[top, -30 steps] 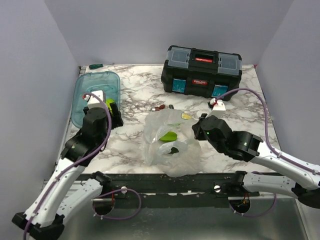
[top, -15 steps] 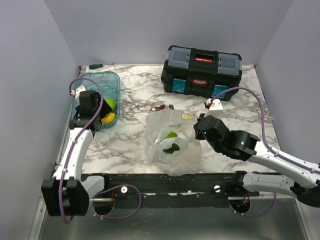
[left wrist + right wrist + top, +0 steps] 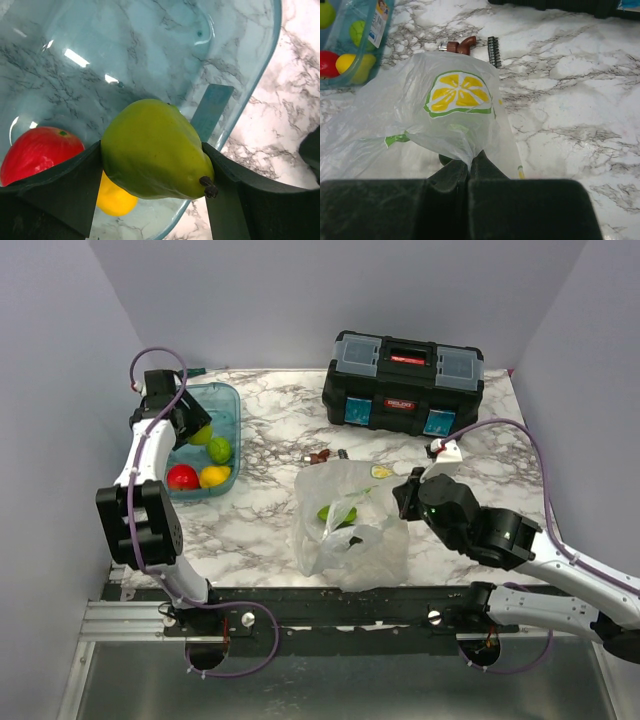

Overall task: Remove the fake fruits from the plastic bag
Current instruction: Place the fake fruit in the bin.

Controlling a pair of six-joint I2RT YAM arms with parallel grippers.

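Observation:
The clear plastic bag [image 3: 345, 525] lies crumpled at mid-table, with a lime-green fruit [image 3: 336, 512] and a dark green one [image 3: 351, 541] showing through it. My right gripper [image 3: 403, 496] is shut on a pinched fold of the plastic bag [image 3: 455, 107] at its right side; the pinch shows at the right gripper [image 3: 472, 161]. Over the teal tub [image 3: 232, 400] my left gripper [image 3: 196, 430] holds a green pear [image 3: 155, 150] between its fingers [image 3: 75, 190]. Inside the tub lie a red fruit [image 3: 182, 477], a yellow fruit [image 3: 214, 476] and a lime-green fruit [image 3: 219, 449].
A black toolbox [image 3: 405, 385] stands at the back. Small brown hardware [image 3: 462, 45] and a black bit strip [image 3: 493, 50] lie just behind the bag. A green-handled tool [image 3: 190, 371] rests at the back left corner. Walls close in both sides.
My left arm has swung from the near right edge out to the far end of the tub, carrying the pear. The right gripper kept its pinch and drew slightly right.

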